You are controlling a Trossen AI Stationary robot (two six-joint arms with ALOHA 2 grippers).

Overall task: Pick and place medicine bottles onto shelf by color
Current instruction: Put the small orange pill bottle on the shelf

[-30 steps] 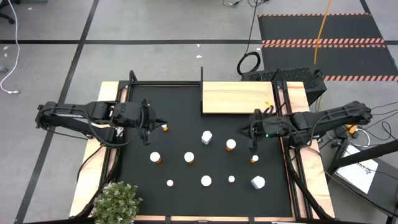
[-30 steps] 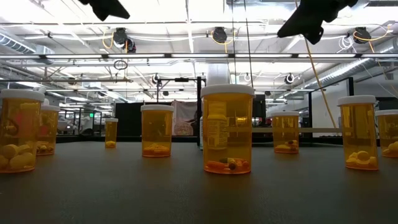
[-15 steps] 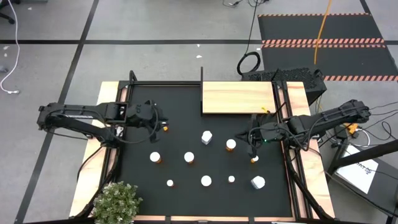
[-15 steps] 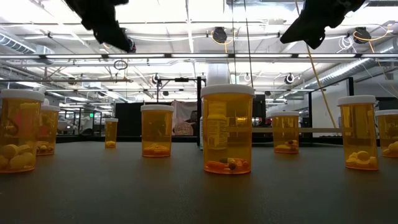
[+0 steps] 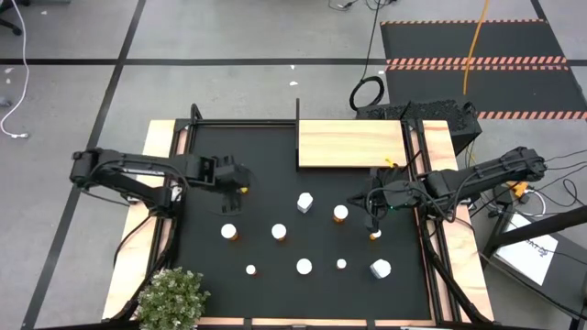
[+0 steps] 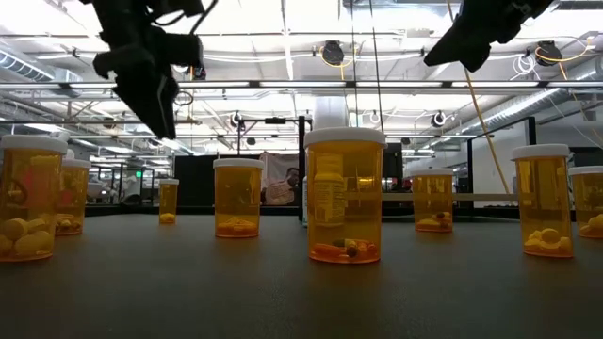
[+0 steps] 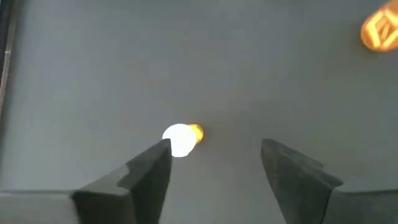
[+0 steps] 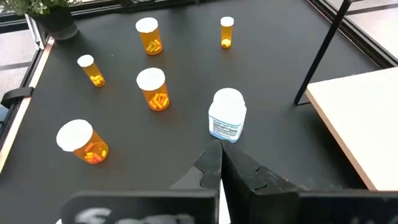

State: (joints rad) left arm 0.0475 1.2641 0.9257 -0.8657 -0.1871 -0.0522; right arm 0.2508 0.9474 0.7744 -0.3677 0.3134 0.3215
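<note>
left gripper: spread, above a small orange bottle on the black mat
right gripper: pressed together, empty

floor: grey, black tape lines | striped mat | ceiling: bright lights, probably ducts

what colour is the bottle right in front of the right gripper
All white, cap and body, with a pale printed label: the white bottle shows best in the right wrist view.

bare mat, bottles crowding near half
</note>
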